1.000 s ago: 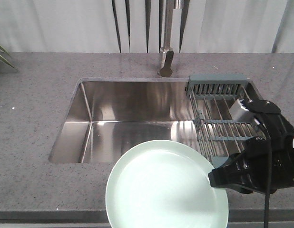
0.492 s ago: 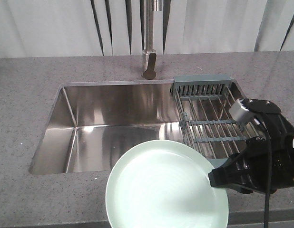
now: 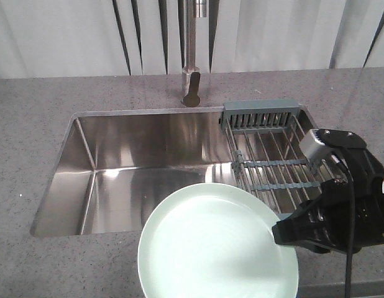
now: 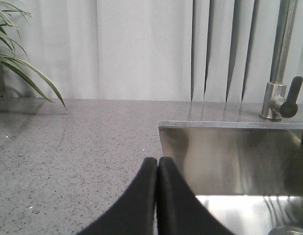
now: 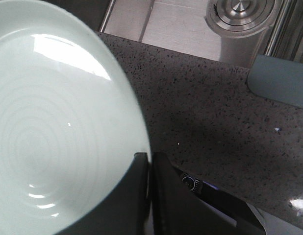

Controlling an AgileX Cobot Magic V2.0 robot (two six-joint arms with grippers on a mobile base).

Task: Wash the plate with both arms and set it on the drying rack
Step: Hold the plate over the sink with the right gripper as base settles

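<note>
Right hand [image 5: 149, 160] pinches the glossy, round mint plate [image 3: 210, 248] by its rim; left hand [image 4: 158, 162] is pressed together.

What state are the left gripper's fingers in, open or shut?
Shut: in the left wrist view the left gripper has its black fingers pressed together, with nothing between them.

Round pale-mint plate [image 3: 210, 248], rim between right fingers [image 5: 162, 196]; wire drying rack [image 3: 274, 163] behind, at right end of sink [image 3: 148, 155]
</note>
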